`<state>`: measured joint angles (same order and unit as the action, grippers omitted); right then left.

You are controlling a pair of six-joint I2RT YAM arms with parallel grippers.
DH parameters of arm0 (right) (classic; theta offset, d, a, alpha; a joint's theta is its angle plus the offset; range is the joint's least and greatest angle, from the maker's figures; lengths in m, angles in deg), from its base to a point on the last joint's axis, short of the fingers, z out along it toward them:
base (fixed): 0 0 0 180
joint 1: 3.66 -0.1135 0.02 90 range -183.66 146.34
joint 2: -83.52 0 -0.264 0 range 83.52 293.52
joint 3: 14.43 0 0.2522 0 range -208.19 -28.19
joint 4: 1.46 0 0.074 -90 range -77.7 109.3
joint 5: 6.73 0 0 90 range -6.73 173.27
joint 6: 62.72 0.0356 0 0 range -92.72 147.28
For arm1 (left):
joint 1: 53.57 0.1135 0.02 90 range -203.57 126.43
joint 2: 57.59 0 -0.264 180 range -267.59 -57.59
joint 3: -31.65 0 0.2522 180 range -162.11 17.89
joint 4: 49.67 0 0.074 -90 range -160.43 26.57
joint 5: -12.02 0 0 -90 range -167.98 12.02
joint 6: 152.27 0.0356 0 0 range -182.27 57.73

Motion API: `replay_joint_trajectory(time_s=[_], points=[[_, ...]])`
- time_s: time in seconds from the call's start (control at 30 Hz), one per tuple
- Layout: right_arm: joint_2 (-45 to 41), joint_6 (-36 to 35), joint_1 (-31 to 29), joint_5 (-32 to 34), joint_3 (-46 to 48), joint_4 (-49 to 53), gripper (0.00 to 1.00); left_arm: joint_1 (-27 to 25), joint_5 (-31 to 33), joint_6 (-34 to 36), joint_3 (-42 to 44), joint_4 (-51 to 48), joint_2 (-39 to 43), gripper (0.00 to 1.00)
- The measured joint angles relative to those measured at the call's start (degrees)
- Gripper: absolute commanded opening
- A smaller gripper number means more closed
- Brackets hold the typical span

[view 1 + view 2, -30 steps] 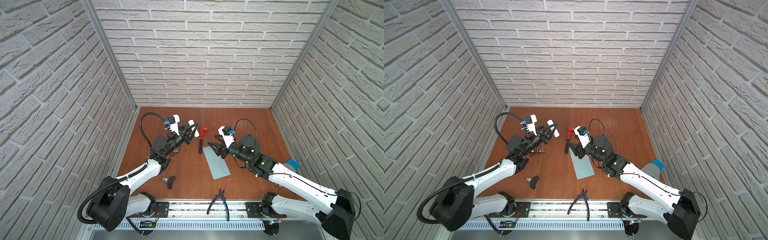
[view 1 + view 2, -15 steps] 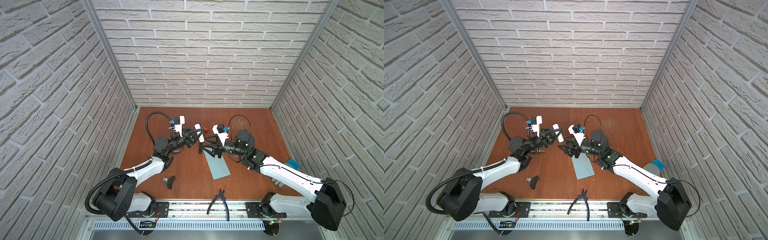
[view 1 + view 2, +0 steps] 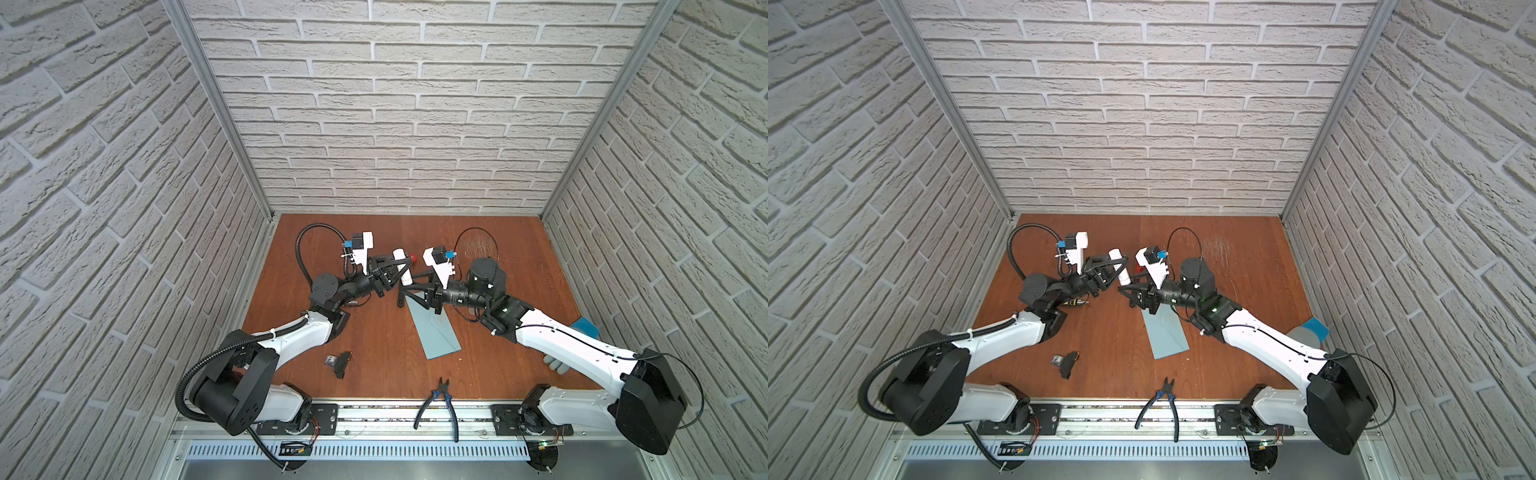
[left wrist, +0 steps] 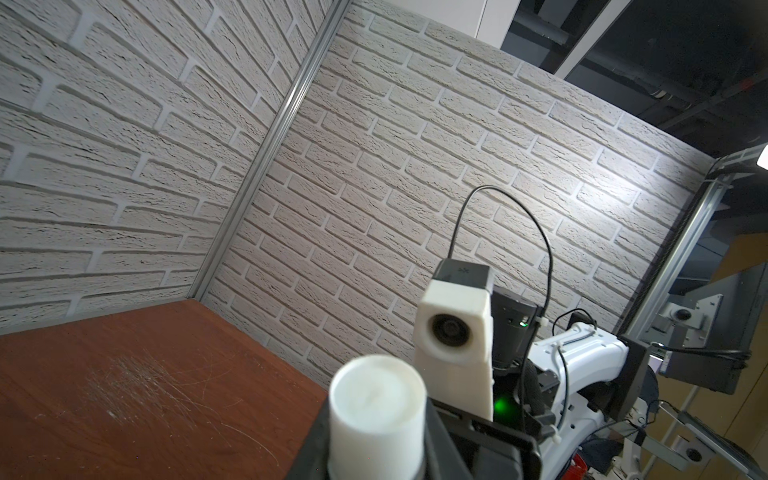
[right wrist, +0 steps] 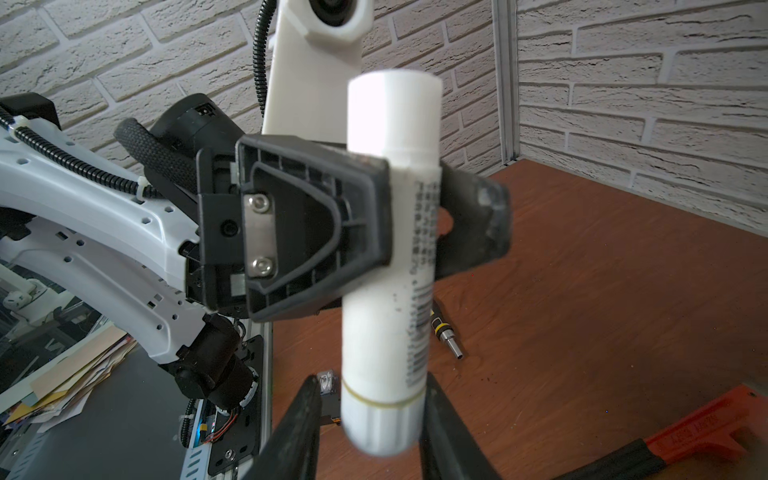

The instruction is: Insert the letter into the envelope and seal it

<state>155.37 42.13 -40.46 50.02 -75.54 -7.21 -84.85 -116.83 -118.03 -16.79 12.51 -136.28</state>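
Note:
The light blue-grey envelope [image 3: 436, 332] [image 3: 1167, 332] lies flat on the wooden table, flap folded down. The letter is out of view. My left gripper [image 3: 401, 269] [image 3: 1121, 268] [image 4: 376, 465] [image 5: 411, 216] is shut on the middle of a white glue stick [image 3: 402, 270] [image 3: 1119, 266] [image 4: 376, 407] [image 5: 390, 249], held off the table and tilted. My right gripper [image 3: 405, 289] [image 3: 1126, 291] [image 5: 370, 424] straddles the stick's lower end. One finger [image 5: 444, 436] touches it. A narrow gap shows beside the other finger [image 5: 299, 432].
A red tool [image 5: 706, 432] with a black handle lies behind the envelope. A screwdriver bit [image 5: 446, 336] lies under the left arm. Blue pliers [image 3: 440, 399] and a small black part [image 3: 343, 361] lie near the front. A grey glove with blue cuff [image 3: 582, 328] lies at the right wall.
My right gripper left the envelope's far end, swung up to the glue stick and narrowed its jaws around the lower end. My left arm carried the stick toward the middle.

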Motion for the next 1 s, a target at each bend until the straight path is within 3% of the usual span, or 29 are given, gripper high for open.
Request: replay_joint_trajectory(time_s=[0.53,0.73,0.87,1.0], points=[[-0.2,0.3,0.5,1.3,0.0,0.4,0.14,-1.6,1.7,1.1,-0.7,1.3,-1.8,0.0],[-2.2,-0.3,0.1,4.1,0.0,2.8,0.06,-4.0,6.6,6.6,-0.7,-5.4,1.7,0.0],[-4.8,-0.9,-1.6,9.4,0.2,4.5,0.06,-6.8,12.5,11.5,-0.7,-10.7,5.5,0.0],[-7.9,-3.6,-6.0,20.5,0.2,8.4,0.06,-10.0,18.5,15.4,-0.7,-13.6,7.2,0.0]])
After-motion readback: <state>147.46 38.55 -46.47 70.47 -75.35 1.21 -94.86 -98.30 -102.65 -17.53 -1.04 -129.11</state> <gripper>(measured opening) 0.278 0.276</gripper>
